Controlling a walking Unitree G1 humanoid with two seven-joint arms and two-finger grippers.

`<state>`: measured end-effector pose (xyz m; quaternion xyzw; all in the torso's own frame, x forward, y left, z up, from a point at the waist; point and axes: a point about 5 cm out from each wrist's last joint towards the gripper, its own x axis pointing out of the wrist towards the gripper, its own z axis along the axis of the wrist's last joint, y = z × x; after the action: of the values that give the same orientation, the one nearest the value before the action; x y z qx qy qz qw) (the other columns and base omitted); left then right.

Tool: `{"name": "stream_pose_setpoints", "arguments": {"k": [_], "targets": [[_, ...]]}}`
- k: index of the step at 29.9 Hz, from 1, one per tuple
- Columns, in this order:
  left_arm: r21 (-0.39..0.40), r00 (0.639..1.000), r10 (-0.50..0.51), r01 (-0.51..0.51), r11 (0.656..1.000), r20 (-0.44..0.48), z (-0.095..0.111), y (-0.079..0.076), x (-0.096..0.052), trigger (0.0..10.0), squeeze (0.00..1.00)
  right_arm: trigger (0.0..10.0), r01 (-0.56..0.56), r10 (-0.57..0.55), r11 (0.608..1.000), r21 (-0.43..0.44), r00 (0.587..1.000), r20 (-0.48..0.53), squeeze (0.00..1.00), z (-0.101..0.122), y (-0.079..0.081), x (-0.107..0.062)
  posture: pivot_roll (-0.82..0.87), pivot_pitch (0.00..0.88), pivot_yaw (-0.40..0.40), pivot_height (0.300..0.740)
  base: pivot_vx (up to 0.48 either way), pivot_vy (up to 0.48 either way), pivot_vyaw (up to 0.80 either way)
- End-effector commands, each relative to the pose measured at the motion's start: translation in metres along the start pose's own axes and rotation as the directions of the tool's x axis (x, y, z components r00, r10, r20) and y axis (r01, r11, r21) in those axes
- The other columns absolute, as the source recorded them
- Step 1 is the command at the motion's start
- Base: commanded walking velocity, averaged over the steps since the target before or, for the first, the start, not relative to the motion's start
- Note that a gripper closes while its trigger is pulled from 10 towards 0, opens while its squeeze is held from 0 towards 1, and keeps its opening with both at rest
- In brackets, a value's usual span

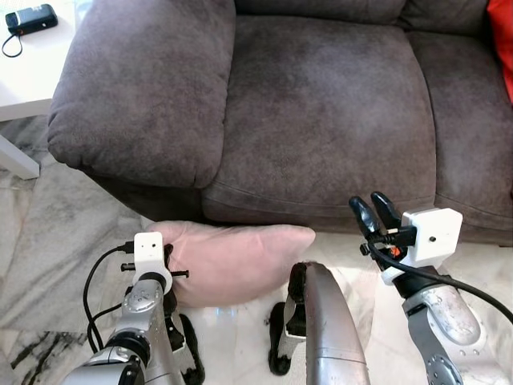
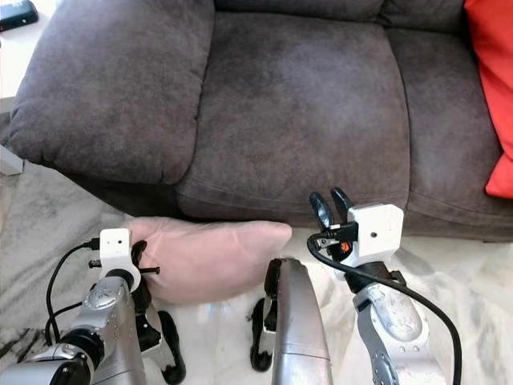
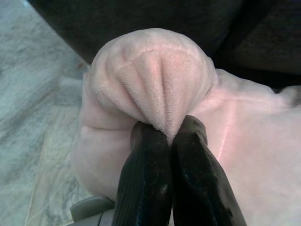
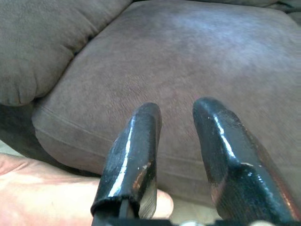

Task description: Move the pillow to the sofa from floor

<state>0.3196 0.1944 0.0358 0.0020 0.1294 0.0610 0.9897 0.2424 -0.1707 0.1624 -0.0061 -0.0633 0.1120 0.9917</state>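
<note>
Pale pink plush pillow on marble floor, touching base of brown suede sofa; long axis 9-to-3. Left gripper jaws pinched on its 9 o'clock corner. Right gripper, jaws narrowly parted, empty, beyond 3 o'clock end. Seat at 12.

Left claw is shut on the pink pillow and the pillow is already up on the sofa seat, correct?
Not quite. The left claw is shut on the pillow, but the pillow is on the floor against the sofa front, not on the seat; the left eye view shows it.
</note>
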Motion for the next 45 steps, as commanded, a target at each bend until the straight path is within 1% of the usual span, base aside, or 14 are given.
{"name": "stream_pose_setpoints", "arguments": {"k": [1, 10, 12, 13, 17, 19, 20, 24, 30, 36, 40, 45], "targets": [[-0.017, 1.000, 0.001, -0.001, 1.000, -0.003, -0.006, 0.000, -0.004, 10.0, 0.00, 10.0, 0.009, -0.009, 1.000, 0.000, 1.000, -0.027, 0.00, -0.009, -0.001, -0.002, -0.13, 0.300, -0.059, 0.528, -0.296, 0.000, 0.00], [-0.018, 1.000, -0.005, 0.005, 1.000, -0.001, -0.002, 0.001, -0.001, 10.0, 0.00, 10.0, 0.029, -0.030, 1.000, -0.005, 0.999, -0.036, 0.00, -0.020, -0.004, 0.007, -0.10, 0.247, -0.038, 0.528, -0.295, 0.000, 0.00], [-0.019, 1.000, -0.005, 0.005, 1.000, -0.001, -0.002, 0.001, -0.001, 10.0, 0.00, 10.0, 0.035, -0.035, 0.999, 0.002, 0.999, -0.033, 0.00, -0.021, -0.004, 0.009, -0.10, 0.244, -0.037, 0.528, -0.296, 0.000, 0.00], [-0.018, 1.000, -0.004, 0.004, 1.000, -0.002, -0.001, 0.002, 0.000, 10.0, 0.00, 10.0, 0.033, -0.033, 0.999, 0.002, 0.999, -0.034, 0.00, -0.024, -0.003, 0.011, -0.10, 0.225, -0.029, 0.528, -0.296, 0.000, 0.00], [-0.019, 1.000, -0.001, 0.001, 1.000, -0.004, 0.001, 0.003, 0.001, 10.0, 0.00, 10.0, 0.035, -0.034, 0.999, 0.003, 0.999, -0.037, 0.00, -0.028, -0.002, 0.016, -0.09, 0.205, -0.022, 0.528, -0.296, 0.000, 0.00], [-0.017, 1.000, -0.002, 0.002, 1.000, -0.001, 0.004, 0.003, 0.003, 10.0, 0.00, 10.0, 0.041, -0.041, 0.999, 0.009, 0.998, -0.044, 0.00, -0.034, -0.002, 0.021, -0.08, 0.177, -0.014, 0.528, -0.294, 0.000, 0.00], [-0.017, 1.000, -0.002, 0.002, 1.000, -0.001, 0.004, 0.003, 0.003, 10.0, 0.00, 10.0, 0.041, -0.041, 0.999, 0.009, 0.998, -0.044, 0.00, -0.034, -0.002, 0.021, -0.08, 0.177, -0.014, 0.528, -0.292, 0.000, 0.00], [-0.015, 1.000, -0.012, 0.012, 1.000, 0.013, 0.010, 0.000, 0.006, 10.0, 0.00, 10.0, 0.062, -0.061, 0.998, 0.020, 0.997, -0.053, 0.00, -0.044, -0.005, 0.029, -0.06, 0.124, -0.001, 0.528, -0.292, 0.000, 0.00], [-0.004, 0.999, -0.033, 0.033, 0.999, 0.033, 0.018, -0.003, 0.009, 10.0, 0.00, 10.0, 0.082, -0.081, 0.996, 0.016, 0.994, -0.070, 0.00, -0.055, -0.007, 0.038, -0.04, 0.082, 0.015, 0.528, -0.283, 0.000, 0.00], [-0.001, 0.998, -0.041, 0.041, 0.999, 0.050, 0.024, -0.003, 0.011, 10.0, 0.00, 10.0, 0.095, -0.094, 0.995, 0.018, 0.993, -0.068, 0.00, -0.059, -0.009, 0.046, -0.03, 0.061, 0.027, 0.528, -0.262, 0.000, 0.00], [0.002, 0.997, -0.040, 0.040, 0.999, 0.065, 0.028, -0.003, 0.012, 10.0, 0.00, 10.0, 0.113, -0.110, 0.993, 0.043, 0.992, -0.064, 0.00, -0.065, -0.008, 0.049, -0.02, 0.052, 0.028, 0.528, 0.000, 0.000, 0.00], [-0.003, 0.997, -0.035, 0.035, 0.999, 0.069, 0.027, -0.003, 0.012, 10.0, 0.00, 10.0, 0.121, -0.119, 0.991, 0.049, 0.991, -0.057, 0.00, -0.067, -0.009, 0.052, -0.01, 0.050, 0.027, 0.528, 0.000, 0.000, 0.00]]}}
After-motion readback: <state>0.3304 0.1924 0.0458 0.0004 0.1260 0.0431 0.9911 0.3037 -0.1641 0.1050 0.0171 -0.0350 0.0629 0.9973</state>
